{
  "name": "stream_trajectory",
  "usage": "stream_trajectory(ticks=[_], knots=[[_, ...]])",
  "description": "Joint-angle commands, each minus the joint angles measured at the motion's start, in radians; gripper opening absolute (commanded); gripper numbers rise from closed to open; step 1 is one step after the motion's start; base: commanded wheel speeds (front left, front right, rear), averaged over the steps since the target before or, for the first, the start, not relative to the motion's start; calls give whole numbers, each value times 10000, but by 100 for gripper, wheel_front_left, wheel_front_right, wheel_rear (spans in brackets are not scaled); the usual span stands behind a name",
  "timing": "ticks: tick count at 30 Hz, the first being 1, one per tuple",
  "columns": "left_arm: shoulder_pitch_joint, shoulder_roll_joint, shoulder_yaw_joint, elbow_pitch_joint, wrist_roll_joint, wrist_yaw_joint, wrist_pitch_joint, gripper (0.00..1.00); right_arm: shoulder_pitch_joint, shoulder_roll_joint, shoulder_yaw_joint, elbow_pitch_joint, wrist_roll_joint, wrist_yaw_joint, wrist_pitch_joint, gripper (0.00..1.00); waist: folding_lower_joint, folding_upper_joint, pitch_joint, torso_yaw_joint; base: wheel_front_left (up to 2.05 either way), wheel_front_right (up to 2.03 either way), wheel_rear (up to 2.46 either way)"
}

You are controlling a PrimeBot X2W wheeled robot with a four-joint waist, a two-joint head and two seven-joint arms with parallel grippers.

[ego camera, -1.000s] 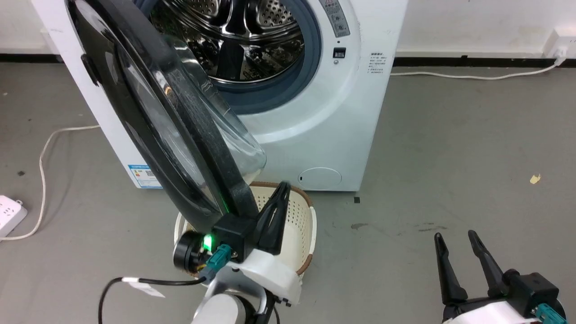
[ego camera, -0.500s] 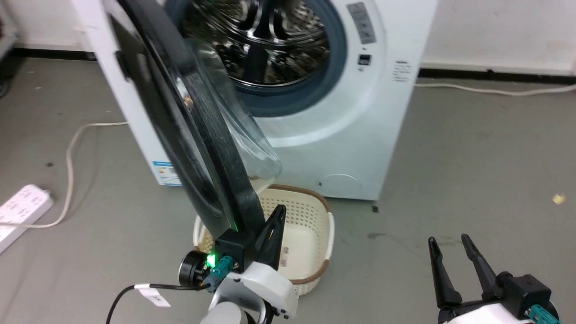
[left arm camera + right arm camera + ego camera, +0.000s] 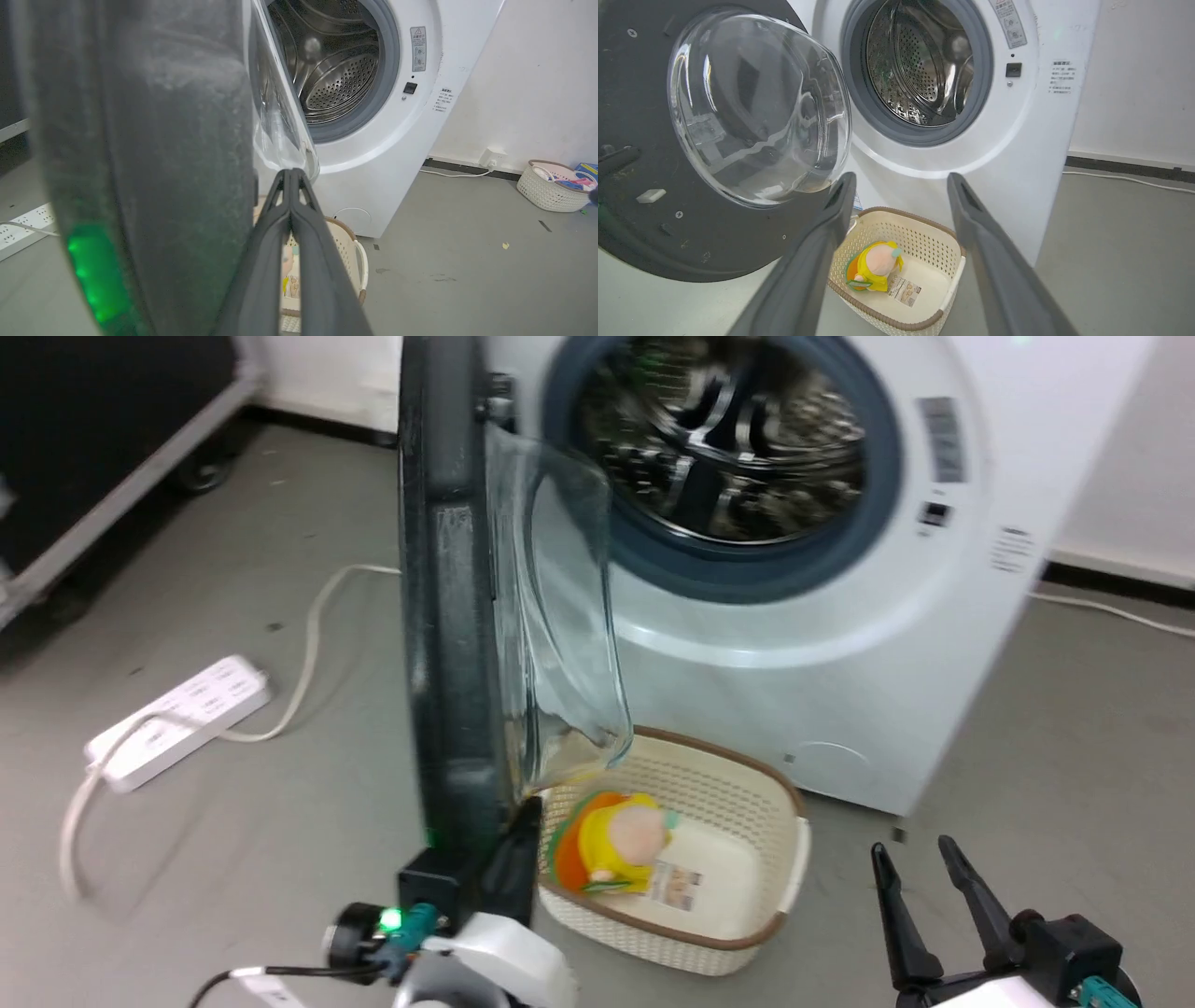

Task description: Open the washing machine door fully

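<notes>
The washing machine [image 3: 840, 672] stands with its steel drum [image 3: 738, 439] uncovered. Its black door [image 3: 448, 616] is swung out on the left and I see it edge-on in the head view, the glass bowl [image 3: 560, 616] bulging toward the machine. My left gripper [image 3: 523, 821] is shut, fingers together [image 3: 290, 173], lying against the inner side of the door's lower rim [image 3: 154, 140]. My right gripper [image 3: 915, 859] hangs open at the lower right, away from the machine. Between its fingers [image 3: 901, 179], the right wrist view shows a basket and the machine [image 3: 1017, 140].
A cream perforated basket [image 3: 747, 775] holding a yellow plush toy [image 3: 621, 835] sits on the floor under the door's bowl. A white power strip [image 3: 177, 719] with its cable lies at the left. A black case [image 3: 93, 429] stands at the far left. Another basket [image 3: 551, 191] sits by the wall.
The head camera has shifted. The door has swung further out from the machine and now stands edge-on, my left gripper following its lower rim. The toy in the basket has come into view.
</notes>
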Motion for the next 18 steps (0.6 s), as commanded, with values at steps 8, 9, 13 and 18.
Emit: stream_trajectory(ticks=[8,9,13,18], knots=[[-115,899,845,-230,-202,238,40,0,-98,37,195,38,-279,8,-43,100,1,0,656,1140,0,0,0],[-194,1004,988,-238,-247,262,24,0,-131,37,182,40,-325,8,-43,100,1,0,769,1212,0,0,0],[-626,1647,1719,-166,-406,348,-109,0,-271,37,201,-20,-599,8,72,100,1,0,1328,1429,0,0,0],[-1121,2289,2509,85,-689,369,-222,0,-375,-50,89,-270,-862,8,312,100,1,0,1849,1478,0,0,0]])
